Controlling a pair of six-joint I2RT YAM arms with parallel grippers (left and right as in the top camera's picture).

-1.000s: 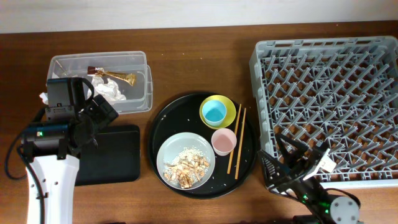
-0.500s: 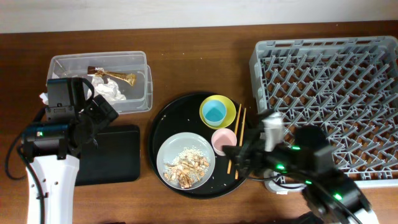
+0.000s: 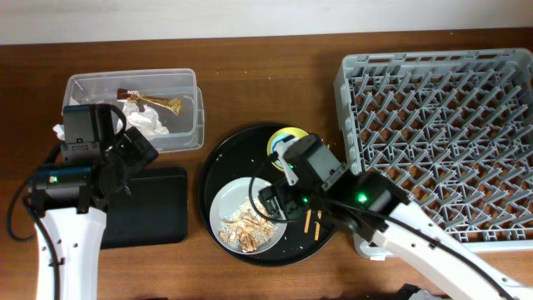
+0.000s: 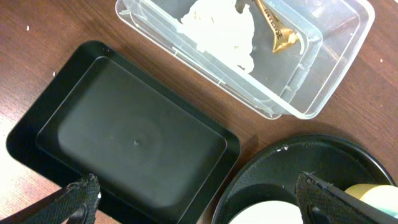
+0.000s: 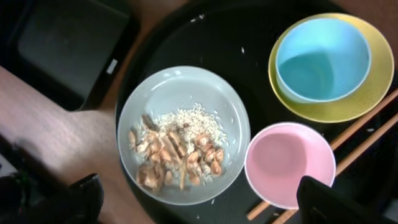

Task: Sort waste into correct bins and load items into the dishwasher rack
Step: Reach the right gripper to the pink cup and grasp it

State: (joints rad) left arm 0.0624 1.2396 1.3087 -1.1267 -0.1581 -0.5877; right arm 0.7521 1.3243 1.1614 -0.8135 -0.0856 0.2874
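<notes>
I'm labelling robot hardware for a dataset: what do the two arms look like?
The left arm has a long white link, black boxy joints, a small green light and a loose black cable. The right arm matches: white link, black joints, green light. The fingers in both wrist views are matte black.

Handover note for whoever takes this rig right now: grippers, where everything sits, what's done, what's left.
Left gripper: open, empty, by the black tray. Right gripper: open, empty, above the plate.
Done: napkin and wrapper lie in the clear tub.
To do: food scraps on the plate; blue cup in the bowl, pink cup, chopsticks, all on the round tray. Rack holds nothing.
</notes>
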